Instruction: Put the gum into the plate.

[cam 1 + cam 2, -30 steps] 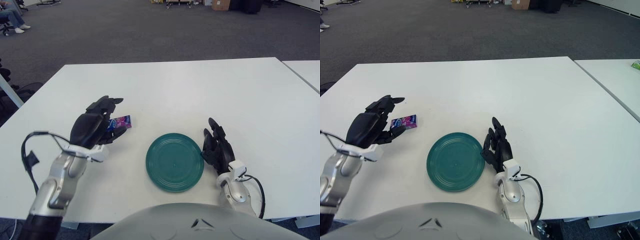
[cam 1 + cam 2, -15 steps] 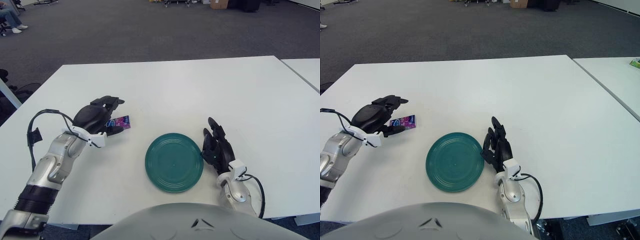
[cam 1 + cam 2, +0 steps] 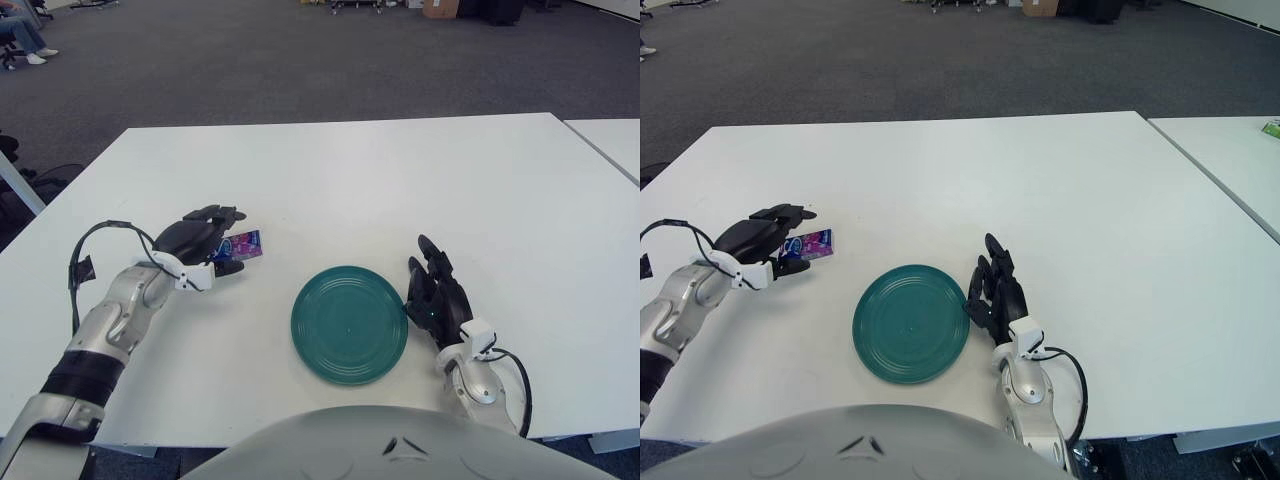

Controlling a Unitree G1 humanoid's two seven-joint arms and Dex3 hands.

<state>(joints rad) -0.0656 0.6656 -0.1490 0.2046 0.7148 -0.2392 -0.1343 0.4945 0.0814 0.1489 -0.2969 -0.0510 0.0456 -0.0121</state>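
At the left of the frame, the left hand (image 3: 202,240) sits low over the white table (image 3: 400,180), its dark fingers (image 3: 790,213) arched around the near end of the gum (image 3: 243,244), a small purple-and-pink pack lying flat on the tabletop. The fingers look curled about the pack, but whether they actually pinch it cannot be told from here. The green plate (image 3: 349,323) lies well apart, toward the lower middle of the frame, with nothing in it. The right hand (image 3: 435,298) shows just beside the plate's right rim, fingers relaxed and holding nothing. To do the grasp well, the thumb and fingers should close on the pack's long edges and get a firm hold before lifting, so the thin pack does not slide away.
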